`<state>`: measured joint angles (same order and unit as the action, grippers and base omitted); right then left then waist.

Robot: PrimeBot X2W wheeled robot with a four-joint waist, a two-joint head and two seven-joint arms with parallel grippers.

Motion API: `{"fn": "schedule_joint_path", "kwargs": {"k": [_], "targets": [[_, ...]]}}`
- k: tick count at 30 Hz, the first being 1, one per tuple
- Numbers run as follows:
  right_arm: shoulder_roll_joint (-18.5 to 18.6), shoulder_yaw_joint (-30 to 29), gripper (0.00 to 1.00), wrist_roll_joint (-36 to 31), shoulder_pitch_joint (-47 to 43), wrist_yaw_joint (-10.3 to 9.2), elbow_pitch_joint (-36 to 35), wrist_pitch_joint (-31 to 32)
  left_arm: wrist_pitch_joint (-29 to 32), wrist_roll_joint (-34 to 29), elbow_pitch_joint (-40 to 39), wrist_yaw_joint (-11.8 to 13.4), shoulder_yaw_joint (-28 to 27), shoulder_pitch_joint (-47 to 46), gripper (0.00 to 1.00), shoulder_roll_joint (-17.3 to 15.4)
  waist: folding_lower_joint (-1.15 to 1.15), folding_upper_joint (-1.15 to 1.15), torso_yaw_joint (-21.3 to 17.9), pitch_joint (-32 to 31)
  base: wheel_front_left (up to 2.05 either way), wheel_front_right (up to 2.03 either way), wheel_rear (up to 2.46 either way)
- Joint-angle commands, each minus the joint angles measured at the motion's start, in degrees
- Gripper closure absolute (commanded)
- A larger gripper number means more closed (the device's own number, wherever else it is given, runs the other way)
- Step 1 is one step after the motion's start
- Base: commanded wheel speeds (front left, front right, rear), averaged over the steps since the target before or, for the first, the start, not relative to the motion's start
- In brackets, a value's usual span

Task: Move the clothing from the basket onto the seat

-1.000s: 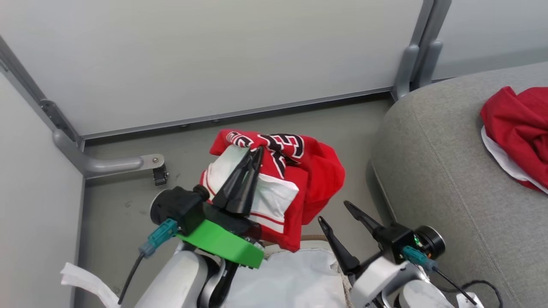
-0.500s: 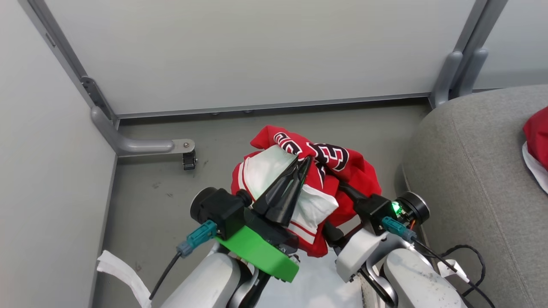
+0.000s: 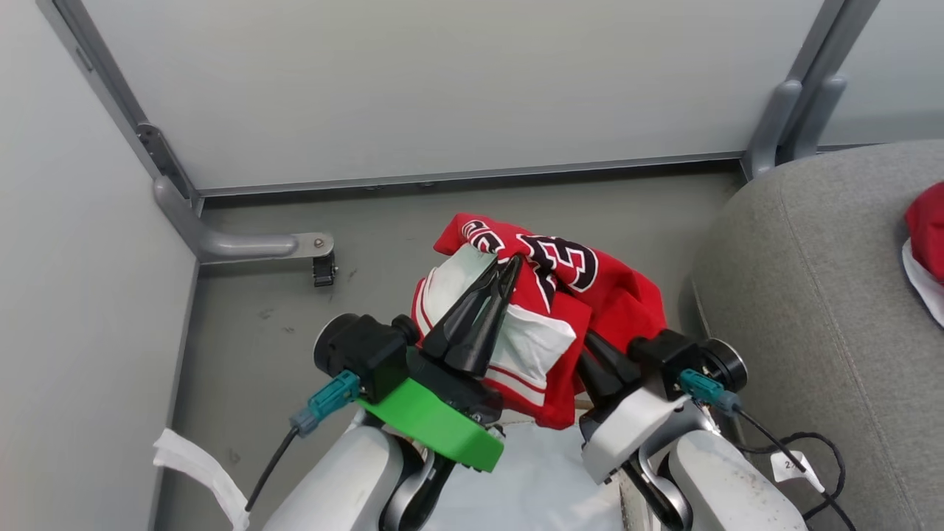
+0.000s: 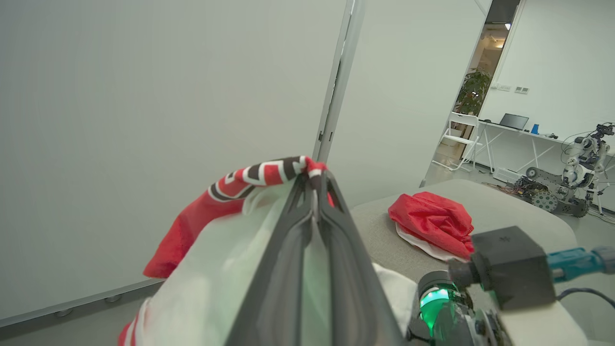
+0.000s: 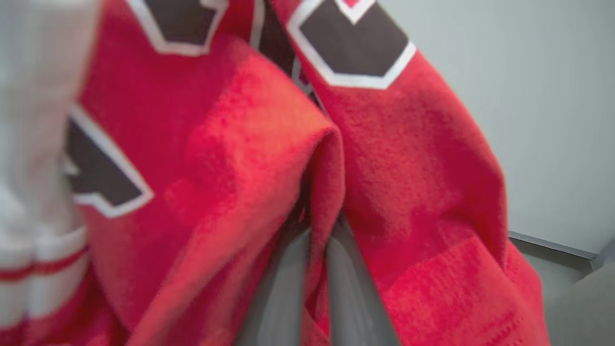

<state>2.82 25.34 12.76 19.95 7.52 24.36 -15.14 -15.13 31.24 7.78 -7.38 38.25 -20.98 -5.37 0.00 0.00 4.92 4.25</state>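
A red jersey [image 3: 560,295] with black white-edged numbers and white trim hangs bunched in the air above the basket [image 3: 531,487], whose white liner shows at the bottom edge. My left gripper [image 3: 505,265] is shut on the jersey's top fold, also seen in the left wrist view [image 4: 314,180]. My right gripper [image 3: 599,365] is pushed into the jersey's lower right side, and its fingers [image 5: 283,288] are shut on a red fold. To the right stands the grey seat [image 3: 811,280], with another red garment [image 3: 928,243] lying on it.
Pale partition walls stand behind and to the left, with a metal foot and caster [image 3: 323,269] on the grey floor. A white strip [image 3: 199,472] lies at the lower left. A black cable [image 3: 811,457] loops by the seat's front.
My right gripper came up from beside the basket, went open into the jersey and shut on it. The left gripper has kept its hold. The head camera has swung.
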Motion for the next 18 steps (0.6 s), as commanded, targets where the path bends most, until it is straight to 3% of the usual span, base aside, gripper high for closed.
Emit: {"fn": "schedule_joint_path", "kwargs": {"k": [1,18], "targets": [[0.25,-0.63,1.0,1.1,-1.33,-0.06,-1.06,0.0,-0.03,-0.74,-0.18,-0.18,-0.37,0.19,0.0,0.23,0.0,0.0,-2.06,0.37,0.0,0.0,0.0],[0.19,-4.31,1.0,4.61,-6.07,-0.06,-10.89,-0.05,0.0,-2.72,1.92,-0.17,-4.04,1.71,0.0,-0.51,0.0,0.0,-25.79,2.43,0.0,0.0,0.0]]}}
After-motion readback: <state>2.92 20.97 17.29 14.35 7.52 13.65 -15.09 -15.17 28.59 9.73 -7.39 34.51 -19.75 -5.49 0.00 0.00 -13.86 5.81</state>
